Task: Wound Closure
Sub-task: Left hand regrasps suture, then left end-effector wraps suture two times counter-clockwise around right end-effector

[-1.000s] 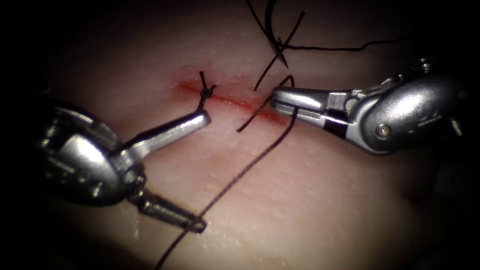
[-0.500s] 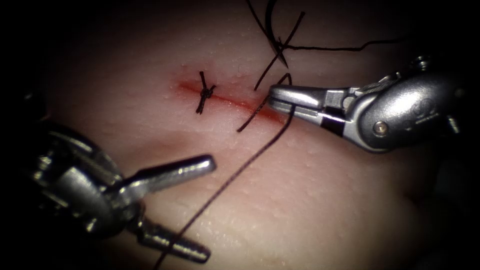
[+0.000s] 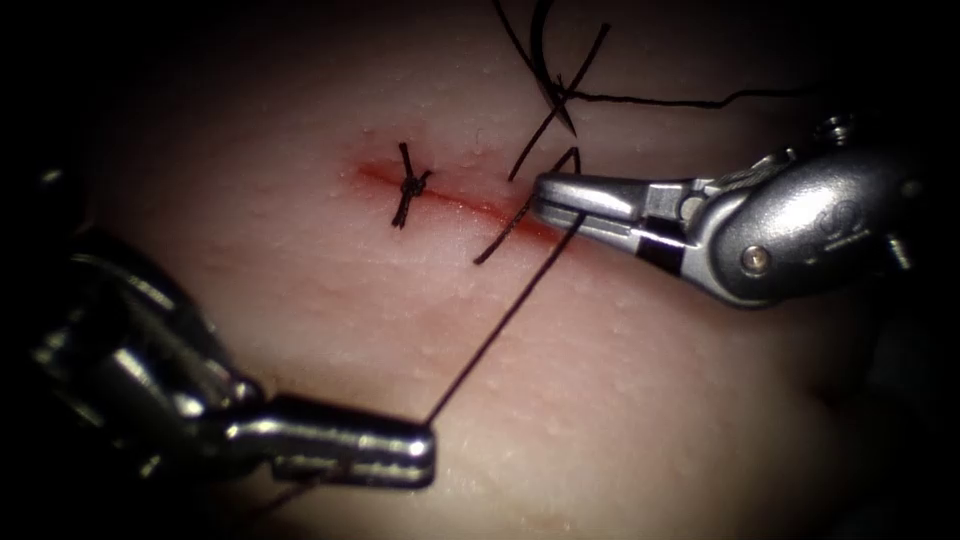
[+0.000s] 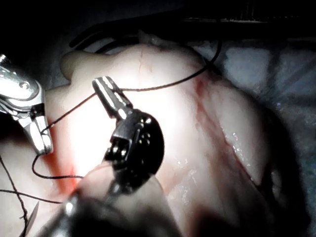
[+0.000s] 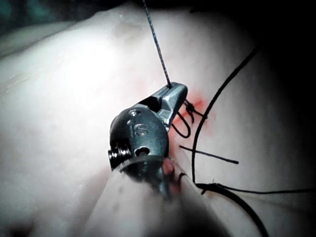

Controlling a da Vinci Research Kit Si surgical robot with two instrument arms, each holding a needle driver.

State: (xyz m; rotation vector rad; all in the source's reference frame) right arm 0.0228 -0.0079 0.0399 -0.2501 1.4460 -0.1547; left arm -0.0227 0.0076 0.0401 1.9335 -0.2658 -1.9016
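Note:
The tissue (image 3: 650, 400) has a red cut (image 3: 460, 203) with one tied stitch (image 3: 410, 185) at its left end. My left tool (image 3: 425, 455) lies low on the left, its jaws shut on the thread (image 3: 495, 335). That thread runs straight up to my right tool (image 3: 540, 197), whose jaws are shut on it at the cut's right end. A short thread end (image 3: 497, 238) crosses the cut beside that tool. The curved needle (image 3: 545, 60) lies loose on the tissue beyond the cut, held by neither tool. The left tool (image 4: 106, 88) and right tool (image 5: 177, 95) each grip thread (image 5: 158, 44).
More thread (image 3: 650, 99) trails from the needle to the right across the far tissue. Red fluid stains the cut around the right tool's tip. The tissue falls off into dark at the edges.
My left tool dropped away from the tied stitch toward the lower left and its open jaws closed on the thread. The thread now runs straight between the tools. The right tool barely moved.

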